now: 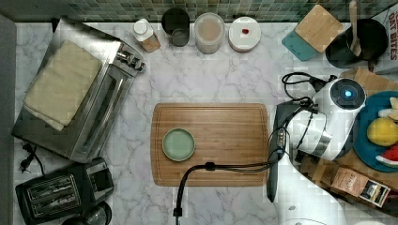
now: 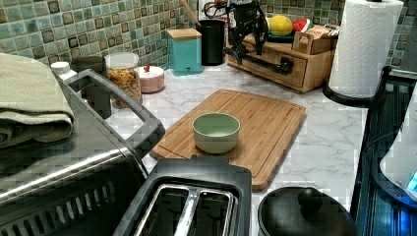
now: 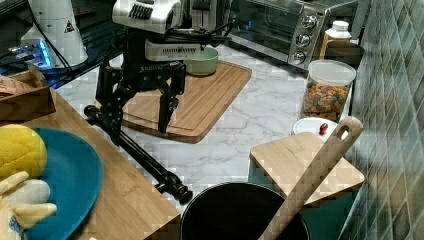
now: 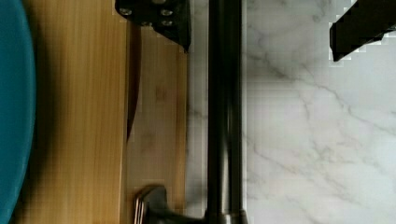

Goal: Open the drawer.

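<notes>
Pincer open, fingers spread wide and straddling the black bar handle, one finger on the drawer side, the other over the marble; wrist view shows the same, handle between the two fingers with gaps on both sides, no contact yet as far as I can tell.

Drawer sits in the wooden organizer box at the counter's edge, at the top view's right. Looks shut or only barely cracked: wrist view shows a thin dark seam between the box top and the drawer front. Judged step: close on the bar, then pull it out over the marble.

Around it: blue plate with fruit on the box top, black utensil pot with a wooden spoon at the box's far end, bamboo cutting board with a green bowl mid-counter, just beside the handle's path.

Risks:
- Grip looks near one end of the bar, so an off-centre pull could rack the drawer and jam it.
- A light box may slide with the drawer, shaking the plate.
- The round bar could slip if the pinch is shallow.
- A long pull could run the drawer front into the cutting board.
</notes>
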Tool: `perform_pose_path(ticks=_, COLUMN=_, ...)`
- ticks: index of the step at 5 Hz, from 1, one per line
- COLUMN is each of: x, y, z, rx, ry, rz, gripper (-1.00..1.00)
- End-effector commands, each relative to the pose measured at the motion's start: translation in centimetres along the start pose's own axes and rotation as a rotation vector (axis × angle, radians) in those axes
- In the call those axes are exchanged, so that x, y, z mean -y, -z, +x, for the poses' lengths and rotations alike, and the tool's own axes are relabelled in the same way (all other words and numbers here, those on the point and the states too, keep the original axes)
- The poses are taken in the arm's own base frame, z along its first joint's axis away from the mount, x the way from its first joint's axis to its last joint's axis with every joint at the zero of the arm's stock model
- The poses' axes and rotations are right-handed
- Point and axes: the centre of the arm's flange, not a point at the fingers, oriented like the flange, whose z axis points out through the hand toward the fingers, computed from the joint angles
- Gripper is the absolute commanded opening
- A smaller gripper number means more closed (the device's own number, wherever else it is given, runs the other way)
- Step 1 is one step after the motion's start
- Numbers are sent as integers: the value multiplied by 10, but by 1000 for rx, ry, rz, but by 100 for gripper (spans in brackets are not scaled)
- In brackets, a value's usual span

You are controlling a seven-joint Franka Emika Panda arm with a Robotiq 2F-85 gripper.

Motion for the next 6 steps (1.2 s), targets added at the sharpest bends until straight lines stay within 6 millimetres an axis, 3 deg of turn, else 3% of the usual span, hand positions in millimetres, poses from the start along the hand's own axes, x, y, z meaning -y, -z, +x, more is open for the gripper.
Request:
perform_pose_path(ticks=1, x=-6, y=6, z=41, rx=-78, ry=22, rz=72, gripper=100)
perform_pose_path(ticks=2, x=-7, y=-5, z=40, rx=-65, ry=44, rz=18, gripper=100)
perform_pose_path(ticks=5, x=2, y=-38, z=30, rx=-65, ry=44, rz=124, gripper=100)
perform_pose_path(ticks=6, x=23, y=-46, z=27, rx=-47, ry=27, rz=160, gripper=100)
